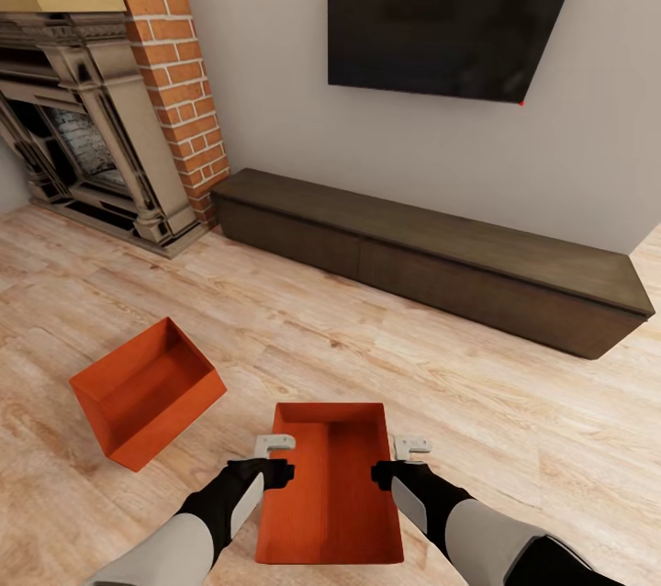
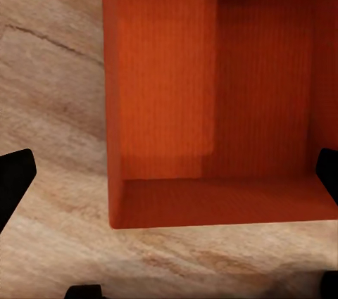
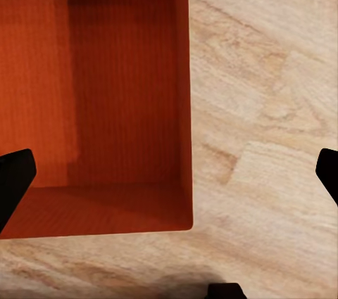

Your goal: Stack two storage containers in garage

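Two orange-red storage containers lie on the light wood floor of the living room. The nearer container (image 1: pixel 329 485) sits upright straight ahead of me, its open inside also facing the left wrist view (image 2: pixel 211 88) and the right wrist view (image 3: pixel 105 88). My left gripper (image 1: pixel 278 459) hangs open over its left long wall, fingertips (image 2: pixel 14 179) wide apart on either side of that wall. My right gripper (image 1: pixel 399 462) is open the same way over the right long wall, one fingertip (image 3: pixel 14 176) inside. The other container (image 1: pixel 147 388) rests tilted to the left.
A long low dark-brown cabinet (image 1: pixel 441 264) runs along the far wall under a black TV (image 1: pixel 450 7). A red brick fireplace (image 1: pixel 92 127) stands at the back left. Wood plank floor (image 1: pixel 477 393) stretches between me and the cabinet.
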### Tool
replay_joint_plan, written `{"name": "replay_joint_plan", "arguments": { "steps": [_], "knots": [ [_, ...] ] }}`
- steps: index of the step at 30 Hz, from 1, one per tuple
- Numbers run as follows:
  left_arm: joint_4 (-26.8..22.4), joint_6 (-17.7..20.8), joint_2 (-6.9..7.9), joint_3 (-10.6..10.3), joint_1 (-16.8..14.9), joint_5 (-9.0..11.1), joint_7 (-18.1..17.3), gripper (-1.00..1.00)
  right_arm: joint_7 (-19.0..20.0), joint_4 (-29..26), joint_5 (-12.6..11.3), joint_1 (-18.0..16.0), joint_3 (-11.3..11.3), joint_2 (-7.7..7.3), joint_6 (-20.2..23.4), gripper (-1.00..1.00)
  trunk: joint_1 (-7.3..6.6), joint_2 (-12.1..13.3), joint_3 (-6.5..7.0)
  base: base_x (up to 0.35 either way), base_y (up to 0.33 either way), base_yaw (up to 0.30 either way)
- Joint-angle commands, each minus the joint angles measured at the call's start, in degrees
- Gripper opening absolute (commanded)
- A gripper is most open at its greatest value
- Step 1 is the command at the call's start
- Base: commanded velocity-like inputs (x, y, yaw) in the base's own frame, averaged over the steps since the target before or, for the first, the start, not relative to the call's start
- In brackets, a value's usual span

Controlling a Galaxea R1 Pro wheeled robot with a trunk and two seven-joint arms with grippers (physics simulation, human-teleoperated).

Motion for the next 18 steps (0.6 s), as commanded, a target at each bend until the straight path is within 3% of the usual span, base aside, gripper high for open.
{"name": "replay_joint_plan", "arguments": {
  "steps": [1, 18],
  "knots": [
    [-0.1, 0.3, -0.02, -0.2, 0.0, 0.3, 0.3, 1.0, -0.4, -0.1, -0.3, 0.0, 0.5, -0.02, 0.4, 1.0, 0.22, -0.4, -0.23, 0.0, 0.0, 0.0],
    [-0.1, 0.8, 0.36, -0.2, 0.0, -0.1, 0.8, 1.0, -0.4, -0.1, 0.0, 0.0, 0.6, 0.06, -0.4, 1.0, 0.22, -0.4, -0.23, 0.0, 0.0, 0.0]
  ]
}}
